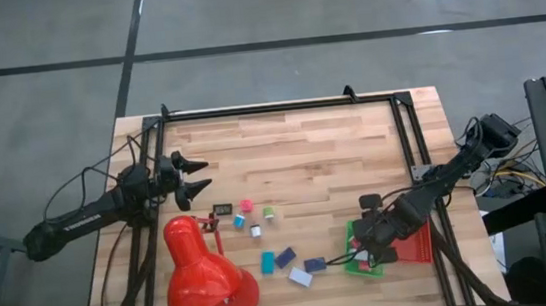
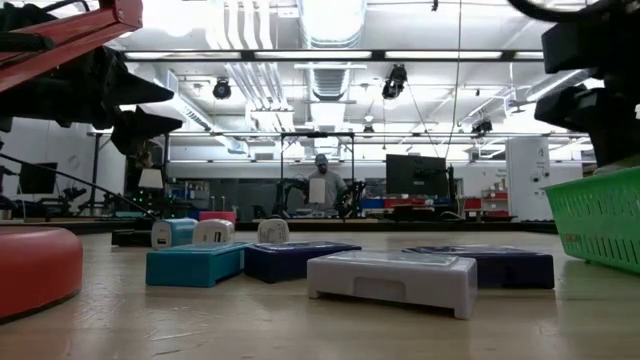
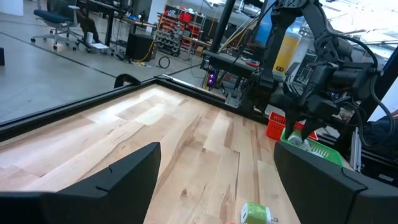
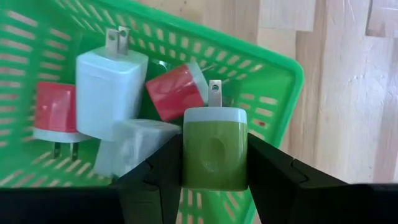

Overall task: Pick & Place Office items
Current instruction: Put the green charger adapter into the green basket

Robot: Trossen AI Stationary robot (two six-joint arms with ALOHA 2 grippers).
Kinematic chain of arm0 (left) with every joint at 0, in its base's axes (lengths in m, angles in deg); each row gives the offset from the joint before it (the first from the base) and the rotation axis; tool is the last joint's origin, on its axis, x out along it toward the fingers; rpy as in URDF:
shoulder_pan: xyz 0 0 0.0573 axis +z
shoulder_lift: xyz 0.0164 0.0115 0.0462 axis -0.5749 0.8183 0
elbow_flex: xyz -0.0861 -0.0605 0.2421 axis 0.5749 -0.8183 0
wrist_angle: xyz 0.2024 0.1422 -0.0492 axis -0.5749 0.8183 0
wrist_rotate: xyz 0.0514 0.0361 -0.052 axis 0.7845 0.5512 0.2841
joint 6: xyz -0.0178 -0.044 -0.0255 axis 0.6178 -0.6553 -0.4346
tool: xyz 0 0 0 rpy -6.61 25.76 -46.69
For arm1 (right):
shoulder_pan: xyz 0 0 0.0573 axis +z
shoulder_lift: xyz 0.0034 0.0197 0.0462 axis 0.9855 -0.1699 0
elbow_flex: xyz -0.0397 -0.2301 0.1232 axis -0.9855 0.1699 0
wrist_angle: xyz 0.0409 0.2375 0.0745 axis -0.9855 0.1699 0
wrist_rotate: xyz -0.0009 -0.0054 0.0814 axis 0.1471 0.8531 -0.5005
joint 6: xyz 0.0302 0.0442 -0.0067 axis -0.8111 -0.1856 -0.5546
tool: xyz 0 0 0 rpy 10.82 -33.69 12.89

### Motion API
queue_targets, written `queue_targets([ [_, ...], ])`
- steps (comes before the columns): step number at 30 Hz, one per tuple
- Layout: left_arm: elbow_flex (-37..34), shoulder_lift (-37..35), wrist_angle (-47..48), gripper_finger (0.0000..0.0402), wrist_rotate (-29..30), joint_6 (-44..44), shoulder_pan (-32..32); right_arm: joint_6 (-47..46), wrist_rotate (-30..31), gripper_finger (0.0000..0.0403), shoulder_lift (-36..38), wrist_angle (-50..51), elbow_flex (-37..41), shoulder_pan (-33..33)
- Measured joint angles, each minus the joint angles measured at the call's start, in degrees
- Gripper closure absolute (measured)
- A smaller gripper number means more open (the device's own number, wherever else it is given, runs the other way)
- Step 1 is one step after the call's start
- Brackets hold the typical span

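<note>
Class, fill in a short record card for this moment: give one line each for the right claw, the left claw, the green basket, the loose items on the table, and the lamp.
Right claw: shut on a green plug adapter, over the green basket
Left claw: open, holding nothing, over the table's left side
Green basket contents: white adapter, red ones, a grey one
Loose items: small coloured blocks mid-table
Lamp: red lamp, front left

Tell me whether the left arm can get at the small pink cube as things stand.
Probably yes: the left end effector hangs open and empty, and only bare wooden table lies between it and the small pink cube.
</note>
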State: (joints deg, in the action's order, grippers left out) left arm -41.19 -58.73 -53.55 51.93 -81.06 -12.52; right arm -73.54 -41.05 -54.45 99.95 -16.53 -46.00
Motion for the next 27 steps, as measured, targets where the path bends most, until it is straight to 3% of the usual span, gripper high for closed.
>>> queue_targets([
  [15,0.0,0.0,0.0,0.0082,0.0,0.0,0.0,-0.3,0.0,0.0253,0.0,-0.8,0.0,0.0],
  [27,0.0,0.0,0.0,0.0082,0.0,0.0,0.0,-1.6,0.0,0.0187,0.0,-1.0,0.0,-0.1],
])
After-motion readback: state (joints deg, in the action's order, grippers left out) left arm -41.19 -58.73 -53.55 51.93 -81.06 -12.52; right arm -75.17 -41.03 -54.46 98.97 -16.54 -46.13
